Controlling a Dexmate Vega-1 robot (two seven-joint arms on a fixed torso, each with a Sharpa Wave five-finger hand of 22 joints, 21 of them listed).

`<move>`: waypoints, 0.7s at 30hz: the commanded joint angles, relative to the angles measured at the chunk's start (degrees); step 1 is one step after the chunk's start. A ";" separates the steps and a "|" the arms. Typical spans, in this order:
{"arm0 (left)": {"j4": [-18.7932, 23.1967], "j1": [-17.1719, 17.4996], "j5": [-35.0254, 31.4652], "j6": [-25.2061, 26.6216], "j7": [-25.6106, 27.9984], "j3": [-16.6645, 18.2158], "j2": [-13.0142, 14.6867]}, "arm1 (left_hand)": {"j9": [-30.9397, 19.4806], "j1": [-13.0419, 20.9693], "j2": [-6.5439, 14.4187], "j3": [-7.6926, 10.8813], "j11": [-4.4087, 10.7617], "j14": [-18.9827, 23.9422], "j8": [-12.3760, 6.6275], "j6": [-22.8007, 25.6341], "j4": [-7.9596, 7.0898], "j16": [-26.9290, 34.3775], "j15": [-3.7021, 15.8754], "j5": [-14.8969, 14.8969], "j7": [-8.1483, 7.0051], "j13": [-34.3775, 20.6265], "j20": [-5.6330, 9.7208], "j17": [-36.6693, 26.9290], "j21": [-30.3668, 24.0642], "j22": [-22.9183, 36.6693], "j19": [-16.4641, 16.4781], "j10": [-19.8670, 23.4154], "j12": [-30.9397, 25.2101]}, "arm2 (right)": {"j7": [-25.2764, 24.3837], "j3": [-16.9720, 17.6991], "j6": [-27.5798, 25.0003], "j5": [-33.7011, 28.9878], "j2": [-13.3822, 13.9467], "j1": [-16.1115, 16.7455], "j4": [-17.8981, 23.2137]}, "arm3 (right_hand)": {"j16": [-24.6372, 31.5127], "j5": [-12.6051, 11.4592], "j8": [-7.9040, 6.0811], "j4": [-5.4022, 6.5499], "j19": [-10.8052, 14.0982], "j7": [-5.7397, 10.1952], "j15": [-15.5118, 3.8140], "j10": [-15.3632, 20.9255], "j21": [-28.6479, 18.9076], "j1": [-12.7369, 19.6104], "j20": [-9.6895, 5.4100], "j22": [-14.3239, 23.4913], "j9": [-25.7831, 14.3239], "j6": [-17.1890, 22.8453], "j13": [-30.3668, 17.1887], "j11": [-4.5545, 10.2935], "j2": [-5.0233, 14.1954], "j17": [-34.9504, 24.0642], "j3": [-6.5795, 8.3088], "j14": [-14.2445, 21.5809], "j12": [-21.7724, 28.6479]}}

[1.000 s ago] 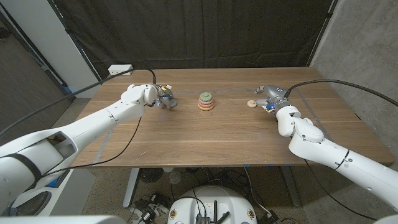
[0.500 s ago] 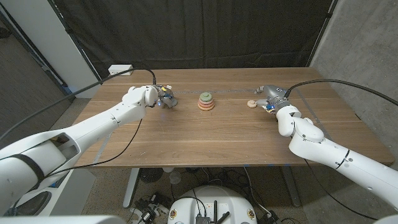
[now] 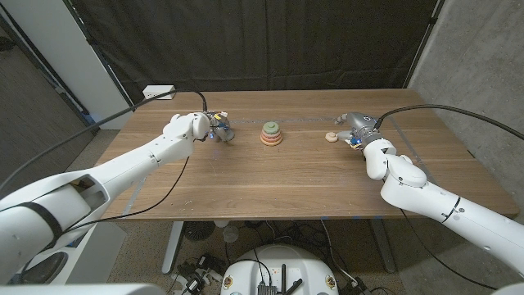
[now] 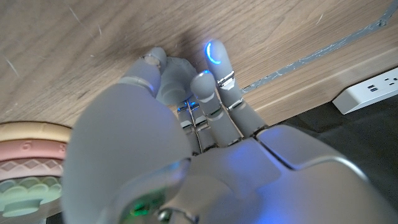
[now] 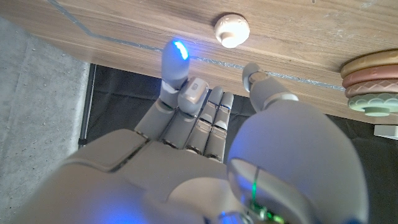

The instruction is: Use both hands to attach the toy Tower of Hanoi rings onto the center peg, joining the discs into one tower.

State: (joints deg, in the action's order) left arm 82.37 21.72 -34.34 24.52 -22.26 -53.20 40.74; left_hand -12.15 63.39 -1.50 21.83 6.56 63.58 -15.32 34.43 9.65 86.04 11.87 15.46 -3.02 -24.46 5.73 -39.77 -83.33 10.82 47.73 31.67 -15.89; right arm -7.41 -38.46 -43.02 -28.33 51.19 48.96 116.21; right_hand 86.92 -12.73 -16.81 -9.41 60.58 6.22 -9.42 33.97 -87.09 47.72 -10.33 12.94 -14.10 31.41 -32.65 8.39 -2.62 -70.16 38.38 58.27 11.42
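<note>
The ring tower stands at the table's middle: a beige ring at the bottom, a pink one on it, a green one on top. It also shows in the wrist views, as the tower and the tower. A small cream cap piece lies on the wood to its right, the same cap sitting just beyond my right fingers. My right hand stands beside it, fingers apart and holding nothing. My left hand is left of the tower, fingers curled in toward the thumb with tips at the table; nothing shows in it.
A white power strip lies at the table's far left corner, with black cables running to both arms. A thin tape line crosses the wood near the far edge. A dark curtain hangs behind the table.
My left hand has crept slightly right, toward the tower. The right hand, the cap and the tower stay where they were.
</note>
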 commanded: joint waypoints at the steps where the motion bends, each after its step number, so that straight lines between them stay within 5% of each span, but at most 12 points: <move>1: -0.43 0.41 1.48 0.60 0.07 -0.89 -0.32 | -0.55 0.64 0.55 0.52 4.51 1.02 -0.84 1.41 -0.07 0.29 0.51 0.39 -0.20 -0.35 6.50 -0.86 -0.53 0.10 0.62 7.86 -0.67 | -0.07 0.01 0.32 0.12 -0.09 -0.22 -0.25 | 0.17 -0.40 0.00 0.20 -0.19 -0.11 -2.93 0.30 -0.30 0.09 -2.23 0.07 -0.20 0.19 -0.06 0.02 0.61 -0.20 0.20 -0.05 0.09; 21: 4.78 1.93 2.15 2.84 1.00 0.97 2.53 | -1.09 1.55 1.25 1.31 4.61 0.97 -0.77 3.49 -0.16 -0.84 0.53 0.39 -0.16 -2.05 6.48 -2.41 -1.15 -0.10 0.46 10.11 -0.55 | -0.01 0.31 -0.54 -0.19 0.78 0.63 1.46 | -0.04 -0.48 0.08 0.10 -0.17 -0.15 -2.95 0.49 -0.32 -0.07 -2.23 0.05 -0.16 0.21 -0.02 -0.02 0.74 0.00 0.25 -0.31 0.15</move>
State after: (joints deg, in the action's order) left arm 84.26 22.77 -32.73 26.23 -21.69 -53.57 41.74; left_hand -12.08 64.67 -0.51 22.58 6.52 64.29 -15.39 34.55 9.45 85.67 12.19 15.69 -2.93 -24.70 5.73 -41.83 -83.97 10.65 47.73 31.63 -15.93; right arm -7.57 -38.20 -43.11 -28.24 51.41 49.16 116.72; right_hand 86.92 -13.02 -16.81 -9.41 60.59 6.22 -9.42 33.97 -87.09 47.50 -10.33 12.77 -14.10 31.41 -32.66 8.39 -2.40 -70.07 38.38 58.27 11.42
